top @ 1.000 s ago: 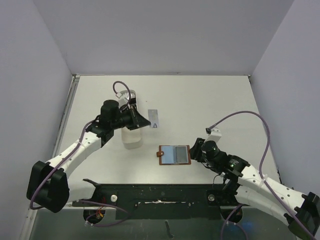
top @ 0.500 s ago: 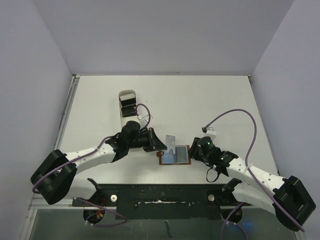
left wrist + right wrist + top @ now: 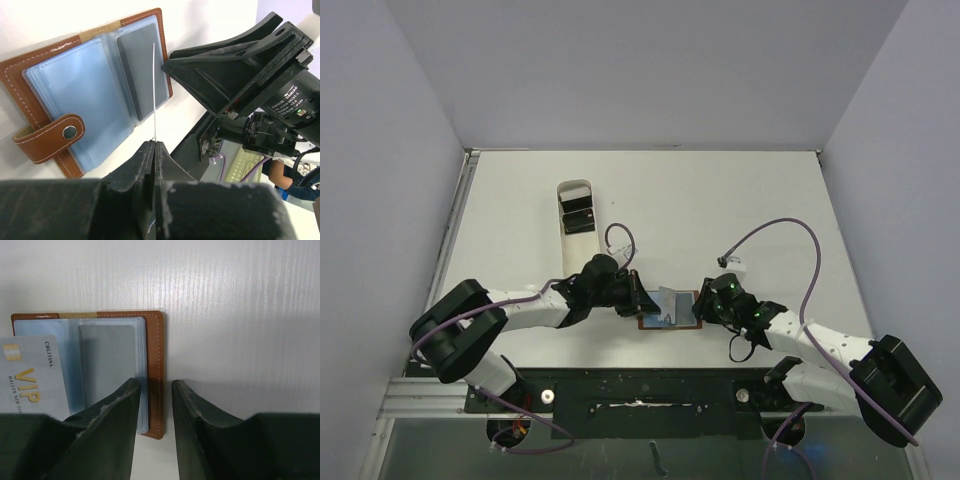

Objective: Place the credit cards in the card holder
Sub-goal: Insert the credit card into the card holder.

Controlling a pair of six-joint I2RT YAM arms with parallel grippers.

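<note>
The brown card holder (image 3: 663,321) lies open near the table's front, its pale blue pockets up. In the left wrist view the card holder (image 3: 85,95) has a dark card (image 3: 141,65) in its right pocket. My left gripper (image 3: 642,297) is shut on a pale grey credit card (image 3: 669,299). That card is edge-on in the left wrist view (image 3: 154,90), standing over the right pocket. The right wrist view shows its face, marked VIP (image 3: 30,382). My right gripper (image 3: 155,386) is open, its jaws straddling the holder's right brown edge (image 3: 159,365).
A long white oval tray (image 3: 563,200) stands at the back left and holds dark cards (image 3: 582,216). A black rail (image 3: 640,385) runs along the near edge between the arm bases. Grey walls close in the table on three sides.
My left gripper has carried the pale card from beside the tray down to the card holder. My right gripper has come down at the holder's right edge.
</note>
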